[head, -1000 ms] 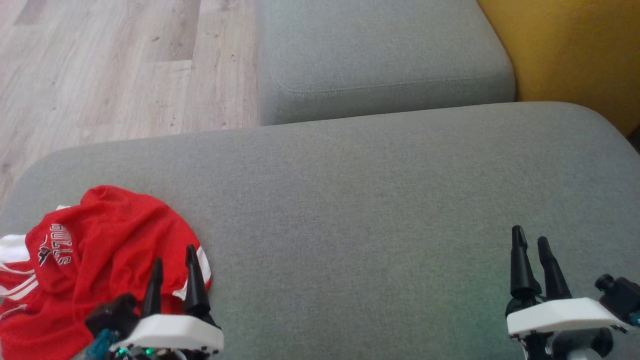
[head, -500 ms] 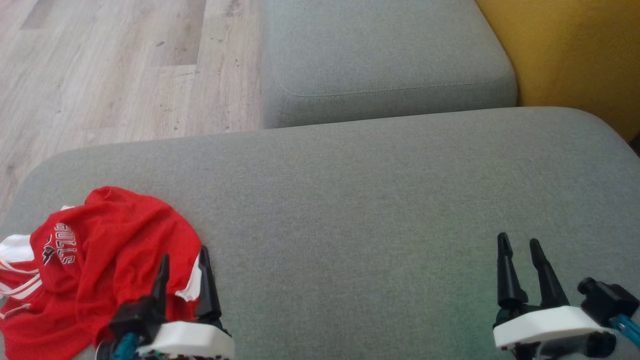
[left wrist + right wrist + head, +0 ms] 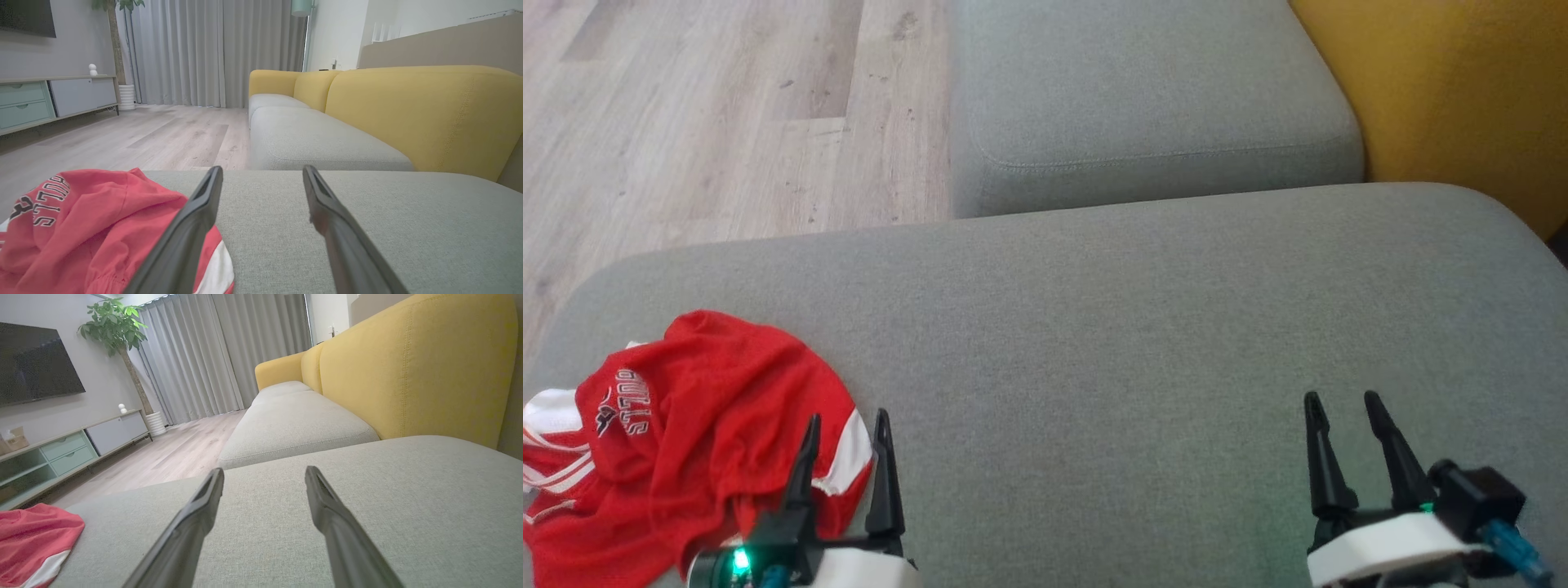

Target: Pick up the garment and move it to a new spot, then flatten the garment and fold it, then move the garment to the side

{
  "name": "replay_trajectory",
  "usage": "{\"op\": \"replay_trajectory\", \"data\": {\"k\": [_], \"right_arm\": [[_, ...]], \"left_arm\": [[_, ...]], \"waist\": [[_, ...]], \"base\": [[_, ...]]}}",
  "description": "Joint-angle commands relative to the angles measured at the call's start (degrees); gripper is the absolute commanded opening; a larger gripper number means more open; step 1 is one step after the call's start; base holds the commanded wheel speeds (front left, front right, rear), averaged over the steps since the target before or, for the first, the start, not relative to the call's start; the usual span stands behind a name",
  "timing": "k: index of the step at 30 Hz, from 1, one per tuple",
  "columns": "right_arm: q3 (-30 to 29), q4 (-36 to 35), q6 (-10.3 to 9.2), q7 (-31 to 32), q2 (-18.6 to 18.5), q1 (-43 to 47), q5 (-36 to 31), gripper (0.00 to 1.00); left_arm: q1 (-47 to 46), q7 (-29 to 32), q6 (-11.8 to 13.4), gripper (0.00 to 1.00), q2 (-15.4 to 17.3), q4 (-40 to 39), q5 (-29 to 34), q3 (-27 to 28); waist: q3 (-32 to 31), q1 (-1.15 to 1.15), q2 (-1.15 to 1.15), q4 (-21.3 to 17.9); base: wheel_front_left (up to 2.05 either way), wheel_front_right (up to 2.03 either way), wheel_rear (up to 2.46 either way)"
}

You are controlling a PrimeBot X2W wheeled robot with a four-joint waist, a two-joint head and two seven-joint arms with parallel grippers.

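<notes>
A: Left fingers (image 3: 882, 474) spread wide, nothing btwn them. Right fingers (image 3: 1319, 457) same: spread, empty.

B: Why both low over the seat?

A: Ready pose, I'd guess. Biggest thing first: grey sofa seat (image 3: 1094, 343), a wide bare stretch ahead of both arms, so prob the work surface, w/ room to flatten & fold. Second grey cushion (image 3: 1143, 90) lies beyond it, yellow backrest (image 3: 1445, 90) on the right, wood floor (image 3: 727, 122) on the left.

B: And the garment?

A: Red garment (image 3: 703, 425) is crumpled in a heap at the seat's near left corner, close to the edge. Left fingers sit at its right side. One crosses the fabric in the head view, and the wrist view puts it over the hem. Can't tell if touching. Right fingers are well apart from it, over bare cushion.

B: So what step?

A: Pick-up not begun, imo. Left arm's nearest, so likely the one to grab. Smaller bits: white stripe (image 3: 854, 445) at the hem, and lettering (image 3: 633, 404) turned round. Heap looks twisted and prob needs sorting before flattening.
</notes>
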Motion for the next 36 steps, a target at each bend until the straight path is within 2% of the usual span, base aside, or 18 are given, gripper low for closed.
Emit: {"op": "replay_trajectory", "data": {"k": [1,7,17,30,36], "right_arm": [[1.45,-1.86,0.57,-0.91,-0.69,-1.38,-1.57,1.00],[1.18,0.02,0.62,-1.92,-0.72,-1.25,-3.96,1.00],[1.55,1.71,0.70,-3.78,-0.76,-0.80,-11.52,1.00],[1.87,2.92,0.70,-3.81,-0.76,-1.23,-10.41,1.00],[2.34,3.27,0.70,-3.81,-0.76,-1.42,-10.42,1.00]], "left_arm": [[-1.95,-0.83,0.57,1.00,0.78,-2.08,1.71,1.29],[-1.29,-1.84,0.47,1.00,0.16,-1.51,4.08,1.73],[-0.69,-3.68,0.70,1.00,-0.56,2.18,10.78,2.35],[-0.98,-3.71,-0.39,1.00,-1.70,2.90,10.49,4.67],[-1.16,-3.71,-1.67,1.00,-1.92,3.52,10.40,6.03]], "waist": [[-0.08,0.00,0.00,-0.03],[-0.40,0.00,0.00,-0.21],[-0.91,0.00,0.00,0.02],[-0.57,0.00,0.00,0.03],[-0.69,0.00,0.00,-0.20]], "base": [[0.00,0.00,0.00],[0.00,0.00,0.00],[0.00,0.00,0.00],[0.00,0.00,0.00],[0.00,0.00,0.00]]}}
